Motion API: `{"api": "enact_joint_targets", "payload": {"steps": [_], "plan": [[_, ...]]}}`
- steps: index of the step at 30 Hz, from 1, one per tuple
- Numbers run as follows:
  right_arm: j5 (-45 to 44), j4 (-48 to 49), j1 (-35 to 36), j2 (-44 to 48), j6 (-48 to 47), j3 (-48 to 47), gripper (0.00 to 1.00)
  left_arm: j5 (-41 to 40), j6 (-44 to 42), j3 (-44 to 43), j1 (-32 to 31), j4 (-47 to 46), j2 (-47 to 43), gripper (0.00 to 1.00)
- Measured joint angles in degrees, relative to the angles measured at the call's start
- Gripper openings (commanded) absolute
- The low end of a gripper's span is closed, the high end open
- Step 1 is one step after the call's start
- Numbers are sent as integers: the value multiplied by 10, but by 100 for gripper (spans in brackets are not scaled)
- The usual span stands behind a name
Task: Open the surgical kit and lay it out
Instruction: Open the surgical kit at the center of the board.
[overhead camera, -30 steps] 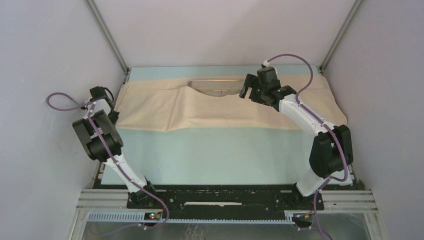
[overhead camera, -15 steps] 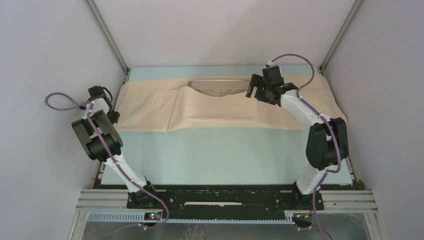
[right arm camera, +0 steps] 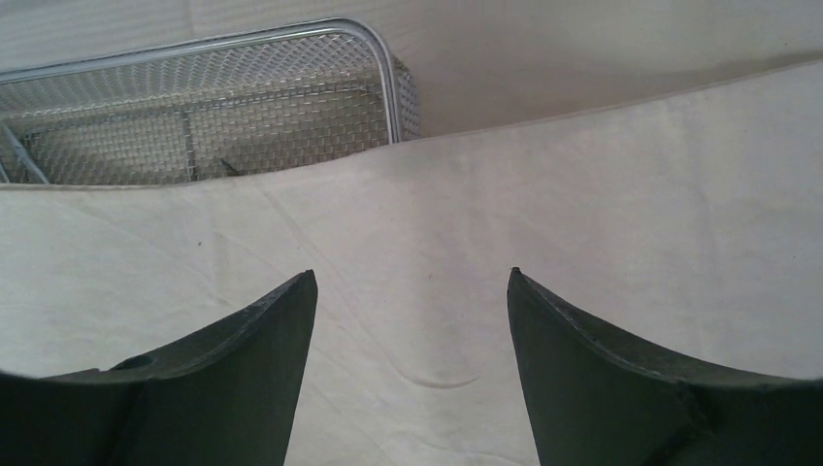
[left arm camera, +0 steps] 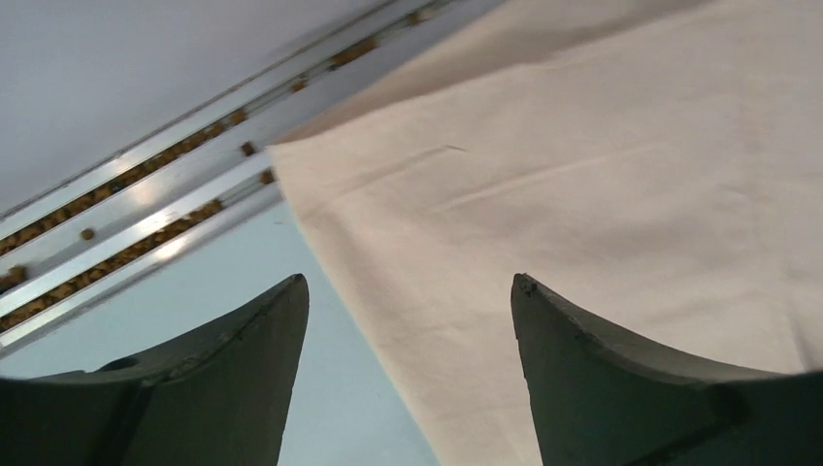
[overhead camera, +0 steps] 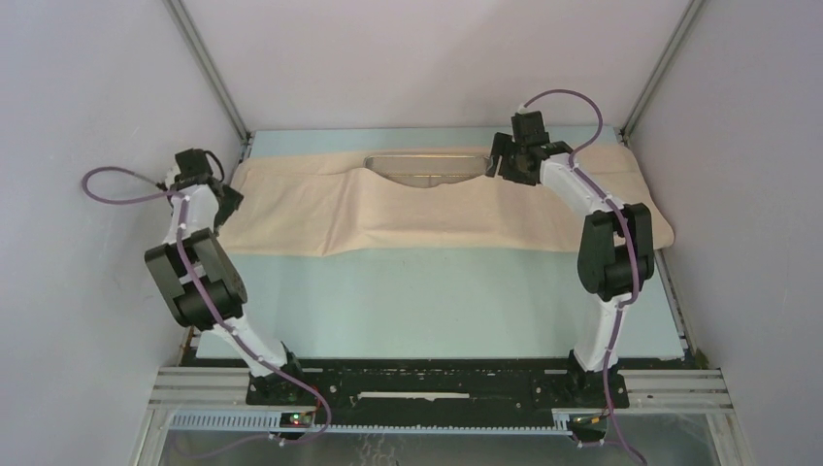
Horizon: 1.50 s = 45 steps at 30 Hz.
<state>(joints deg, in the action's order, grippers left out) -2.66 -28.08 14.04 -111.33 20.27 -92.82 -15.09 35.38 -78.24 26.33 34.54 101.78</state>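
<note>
- The left gripper (left arm camera: 408, 286) has let go. Its jaws were pressed together a moment ago and now stand spread, with nothing between them.
- It sits over the left end of the cloth wrap (overhead camera: 427, 209), whose edge and corner run across the gap between the jaws in the left wrist view. The cloth there lies flat on the worktop (overhead camera: 427, 301).
- The left arm has also drawn up and back toward the far left corner, with its elbow raised and its wrist tipped down at the cloth's end.
- The right gripper (right arm camera: 412, 277) has travelled toward the far side of the worktop and now hovers over the right end of the mesh tray (right arm camera: 243, 97). Its jaws are spread and hold nothing.
- The right arm is stretched long, its forearm running diagonally over the right part of the cloth and its wrist pointing down and left.
- The kit lies along the far side of the worktop. The cloth is spread wide from left to right, but one fold is draped over the near side of the tray, so only its far strip and right corner show.
- A slim steel piece lies inside the tray, too little of it in sight to name.
- As I judge it, the left flap is now laid out and released, so that side looks finished. What remains is the fold over the tray, and the right gripper seems placed to take that fold's edge.
- The instruments are not yet laid out.
</note>
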Motion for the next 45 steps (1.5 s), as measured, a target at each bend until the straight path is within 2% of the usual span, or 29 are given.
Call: {"api": "enact_joint_targets", "payload": {"steps": [6, 10, 13, 18, 21, 26, 29, 37, 40, 44, 45], "plan": [[5, -9, -9, -28, -12, -28, 74, 4, -9, 0, -77, -28, -71, 83], [13, -10, -10, -52, -16, -51, 71, 17, -24, -7, -144, -35, -76, 83], [16, -14, -10, -67, -19, -61, 70, 23, -40, -32, -200, -30, -64, 83], [17, -18, -10, -86, -20, -71, 66, 23, -76, -129, -306, -27, -9, 83], [26, -22, -10, -90, -20, -72, 58, 23, -91, -183, -352, -19, 37, 82], [43, -30, -11, -102, -20, -89, 47, 22, -106, -277, -377, 15, 128, 80], [50, -32, -12, -104, -21, -93, 36, 21, -113, -319, -380, 36, 174, 79], [55, -44, -12, -119, -23, -116, 21, 25, -115, -330, -385, 60, 214, 78], [55, -50, -13, -120, -23, -120, 24, 32, -115, -330, -387, 62, 224, 77], [47, -57, -11, -123, -28, -128, 51, 36, -115, -330, -388, 64, 235, 74], [41, -58, -10, -123, -29, -128, 55, 37, -115, -330, -389, 65, 237, 73]]}}
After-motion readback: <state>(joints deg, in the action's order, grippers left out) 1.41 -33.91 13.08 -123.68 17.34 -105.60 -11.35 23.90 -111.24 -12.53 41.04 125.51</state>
